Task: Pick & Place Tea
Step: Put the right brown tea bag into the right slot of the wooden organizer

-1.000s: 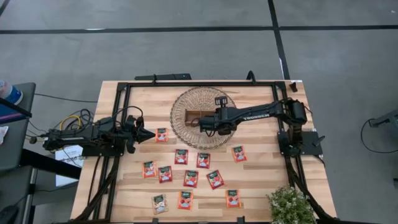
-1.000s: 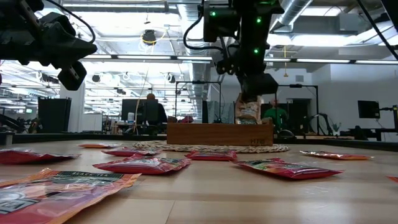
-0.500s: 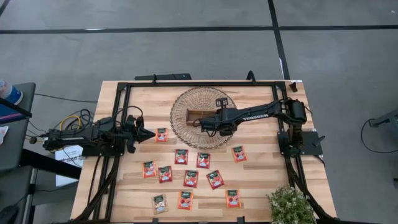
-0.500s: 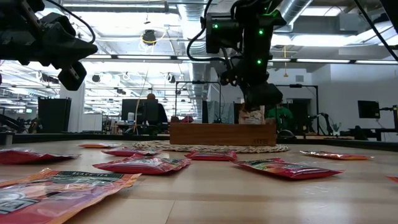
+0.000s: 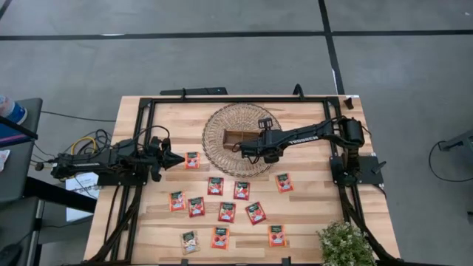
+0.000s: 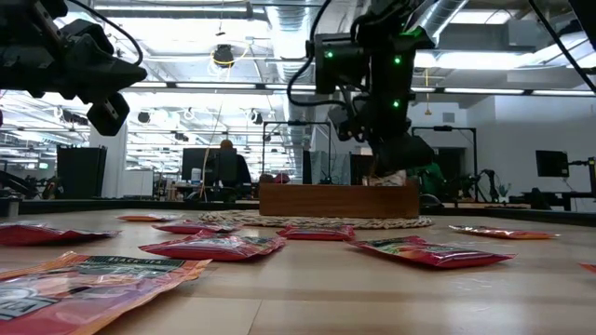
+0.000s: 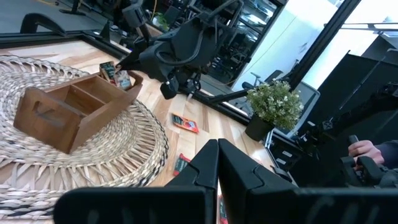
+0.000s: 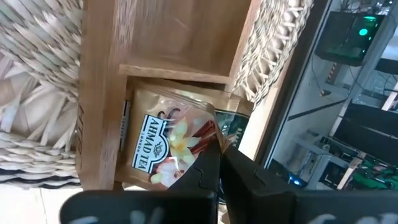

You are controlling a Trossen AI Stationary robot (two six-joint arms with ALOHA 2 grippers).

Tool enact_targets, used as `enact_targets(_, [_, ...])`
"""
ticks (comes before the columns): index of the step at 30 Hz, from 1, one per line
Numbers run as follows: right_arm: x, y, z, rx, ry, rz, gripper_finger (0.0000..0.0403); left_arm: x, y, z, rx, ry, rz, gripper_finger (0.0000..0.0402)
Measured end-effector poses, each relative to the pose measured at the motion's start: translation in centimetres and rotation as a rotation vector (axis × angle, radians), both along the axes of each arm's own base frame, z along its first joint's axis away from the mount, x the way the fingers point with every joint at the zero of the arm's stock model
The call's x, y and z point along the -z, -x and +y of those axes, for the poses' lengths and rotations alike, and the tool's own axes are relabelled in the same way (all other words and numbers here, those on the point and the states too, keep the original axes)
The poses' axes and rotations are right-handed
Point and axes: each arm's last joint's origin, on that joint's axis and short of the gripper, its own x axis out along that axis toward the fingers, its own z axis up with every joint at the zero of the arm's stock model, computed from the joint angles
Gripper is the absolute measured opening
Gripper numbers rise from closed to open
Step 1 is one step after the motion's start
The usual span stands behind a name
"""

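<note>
- A pale beige tea sachet hangs pinched by one edge between the pressed-together fingers of the right gripper, its lower end already inside the end compartment of the wooden tray. Held by the edge, it can slide in upright rather than lie flat.
- From the left wrist view the same sachet stands at the tray's end nearest the right arm's base, the right gripper directly over it. A second, darker sachet seems to stand beside it, though that is hard to confirm.
- The tray sits in the middle of a round woven mat, which marks the drop-off spot within the right arm's reach.
- About a dozen mostly red-orange sachets lie flat and scattered on the table beyond the mat, on the side nearer the low camera, one just beside the mat's edge. By that count the job is in its early part.
- The left gripper waits away from the tray, just off the mat and close to that nearest sachet, its fingers closed on nothing.
- A potted plant stands at the table corner farthest from the tray; a person's hand shows beyond the table.
</note>
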Motion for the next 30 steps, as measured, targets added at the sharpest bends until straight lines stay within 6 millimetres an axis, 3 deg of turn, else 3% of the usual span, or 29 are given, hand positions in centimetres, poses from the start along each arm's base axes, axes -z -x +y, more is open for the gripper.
enact_targets(30, [-0.01,-0.17,0.23,0.015,-0.001,-0.034,0.0006,0.00,0.00,0.04,-0.014,0.000,0.000,0.0000])
